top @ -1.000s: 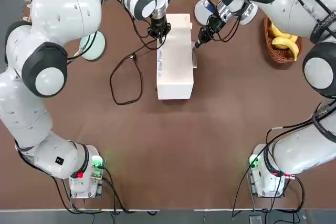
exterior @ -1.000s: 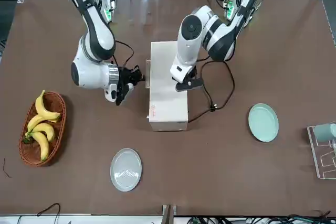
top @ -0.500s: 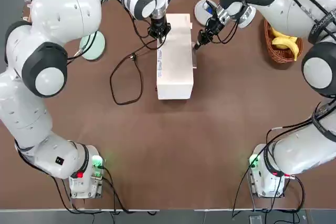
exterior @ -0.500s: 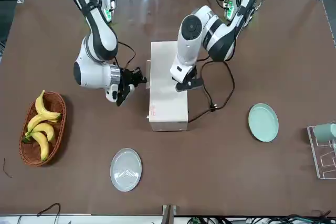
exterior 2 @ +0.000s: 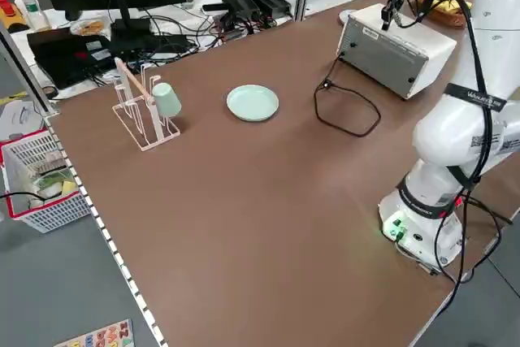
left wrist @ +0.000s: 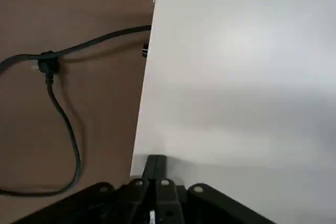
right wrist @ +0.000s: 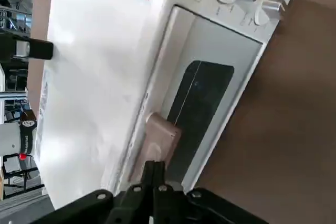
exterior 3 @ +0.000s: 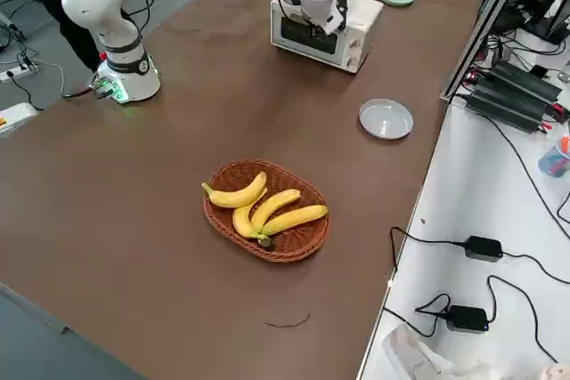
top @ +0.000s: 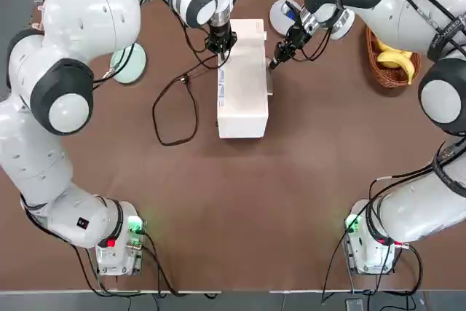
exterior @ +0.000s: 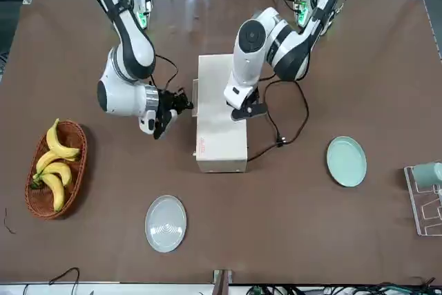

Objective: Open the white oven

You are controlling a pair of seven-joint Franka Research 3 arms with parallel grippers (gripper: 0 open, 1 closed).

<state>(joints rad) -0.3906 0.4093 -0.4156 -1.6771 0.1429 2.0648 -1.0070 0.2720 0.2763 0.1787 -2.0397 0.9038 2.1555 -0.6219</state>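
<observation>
Little differs from a second ago: the right gripper (top: 275, 61) has edged closer to the oven (top: 242, 81), while the left gripper (top: 219, 49) stays put. The right fingers (right wrist: 153, 177) are pressed together, holding nothing, their tips at the beige door handle (right wrist: 160, 140). The left fingers (left wrist: 155, 167) are also closed and empty, tips on the oven's top near its back edge. The oven's door is shut, its cord (top: 175, 103) trailing from its back.
</observation>
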